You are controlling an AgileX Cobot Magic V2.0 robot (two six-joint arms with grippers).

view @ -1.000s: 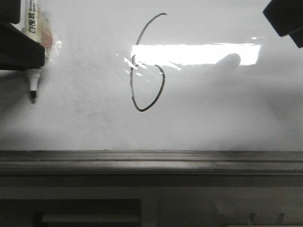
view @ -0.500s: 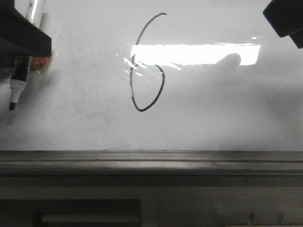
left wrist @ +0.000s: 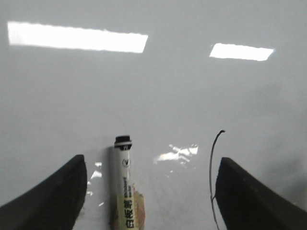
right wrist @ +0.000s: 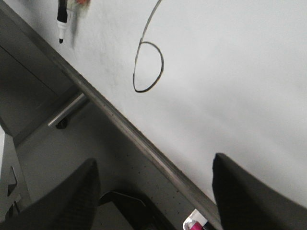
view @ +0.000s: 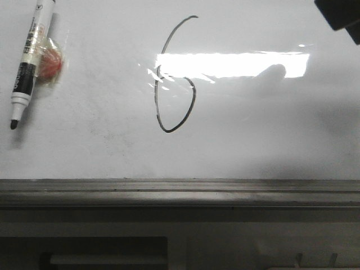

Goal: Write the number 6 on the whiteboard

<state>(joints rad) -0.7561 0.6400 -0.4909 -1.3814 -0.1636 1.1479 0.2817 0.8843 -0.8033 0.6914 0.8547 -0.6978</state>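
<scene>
Board: large glossy white whiteboard point(view: 259, 129), lying flat, faintly smudged grey.
Figure: thin black hand-drawn number 6 point(view: 175, 84), finished, just beside the left claw's spread fingers.

Glossy whiteboard point(view: 270, 129), black number 6 point(view: 174, 84) drawn mid-board, marker pen point(view: 28, 62) lying at left

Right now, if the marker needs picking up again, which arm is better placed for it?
Left, probably. The marker lies on the whiteboard directly between the open left gripper's fingers. The right gripper, also open, hangs over the board's near edge, farther away.
</scene>
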